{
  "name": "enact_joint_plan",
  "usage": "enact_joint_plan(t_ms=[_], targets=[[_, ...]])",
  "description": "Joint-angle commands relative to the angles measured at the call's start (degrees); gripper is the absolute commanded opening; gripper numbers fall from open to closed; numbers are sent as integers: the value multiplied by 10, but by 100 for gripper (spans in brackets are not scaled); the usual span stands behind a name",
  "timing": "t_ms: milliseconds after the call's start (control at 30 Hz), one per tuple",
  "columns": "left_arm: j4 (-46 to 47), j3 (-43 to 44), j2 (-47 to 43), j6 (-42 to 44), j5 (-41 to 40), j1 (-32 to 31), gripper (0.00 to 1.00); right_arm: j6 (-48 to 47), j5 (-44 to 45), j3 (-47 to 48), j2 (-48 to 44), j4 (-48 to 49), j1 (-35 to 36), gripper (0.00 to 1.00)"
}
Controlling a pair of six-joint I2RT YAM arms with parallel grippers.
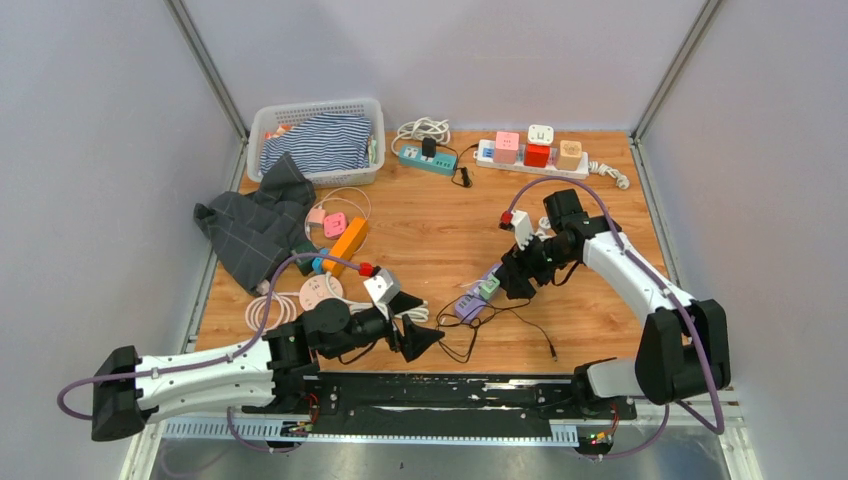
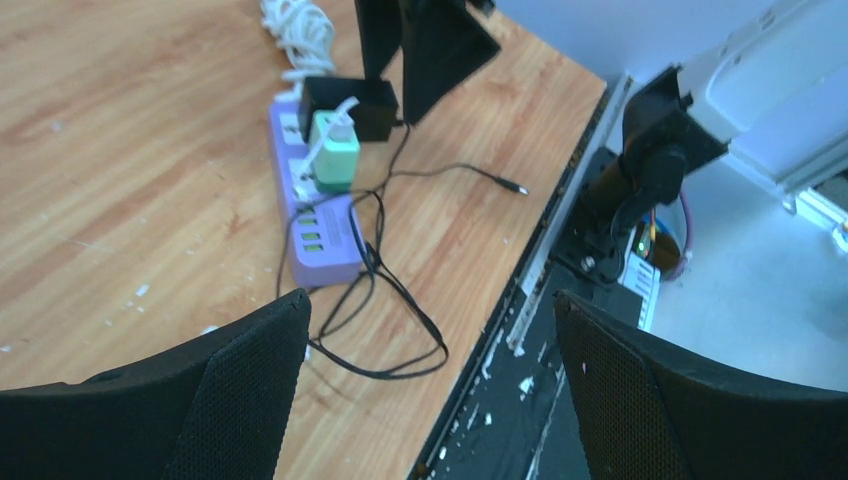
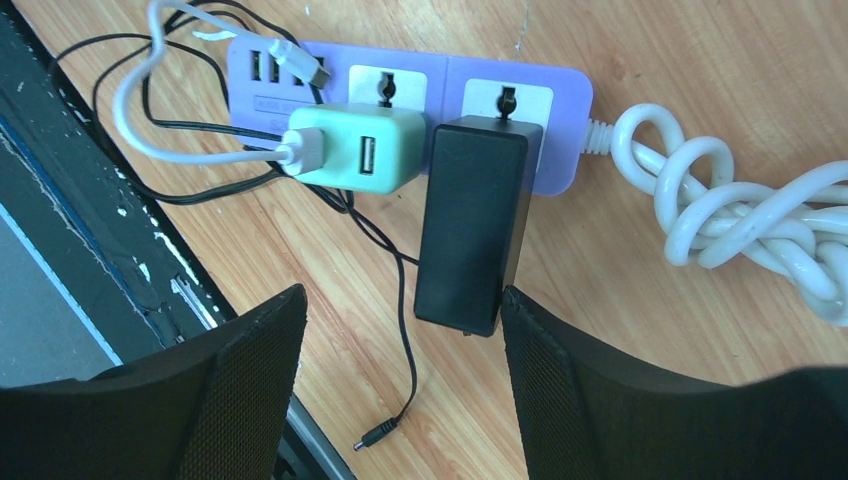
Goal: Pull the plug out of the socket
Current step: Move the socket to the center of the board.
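1. The surface is a wood-grain tabletop (image 1: 430, 215) flecked with pale scuffs. Plain pale grey walls (image 1: 90, 150) close it in, and a metal post (image 1: 205, 60) stands at the far left corner.
2. At the far left, a white perforated plastic basket (image 1: 262, 120) holds a blue-and-white striped cloth (image 1: 315, 140).
3. The black rectangular adapter plug (image 3: 470, 235) sits on the lilac plastic power strip (image 3: 480, 100), centre of the table and close to its near edge. It is just beside a mint-green USB charger (image 3: 360, 150).
4. My right gripper (image 3: 400, 390) hangs over the plug with its jaws apart, clamping nothing. The plug's end reaches in close to one finger; I cannot tell whether they touch.
5. My left gripper (image 2: 430, 390) is spread wide and empty, left of the strip and apart from it.
6. The small label by the strip's USB ports is too blurred to read.
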Motion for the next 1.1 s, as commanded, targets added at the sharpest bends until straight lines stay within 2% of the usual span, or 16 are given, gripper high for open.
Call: enact_joint_plan(t_ms=[0,233,300,500,533,567,600,633,800,933,1067], targets=[[27,16,43,15,-60,-52,93,-13,-33,3,-42,-29,-7,73],[38,65,135,53,-127,-112,92,-56,-76,17,-117,-50,-47,73],[37,85,165,54,-145,-117,88,-92,-77,32,-136,-65,-55,72],[36,132,233,76,-176,-123,87,-172,-92,71,-183,-66,-70,73],[36,135,238,80,-177,-123,88,-190,-103,70,-191,-59,-70,74],[36,137,241,83,-177,-123,88,-221,-118,66,-198,-57,-71,79],[37,137,242,85,-175,-123,88,-270,-131,56,-203,-55,-71,90],[37,135,242,86,-173,-123,88,-321,-142,39,-206,-55,-71,95],[38,95,225,127,-139,-123,89,-546,-130,-42,-175,-41,-81,100],[41,63,178,149,-114,-123,90,-576,-143,-28,-100,-46,-115,99],[95,0,131,146,-140,-123,93,-607,-122,-7,-68,-56,-139,96]])
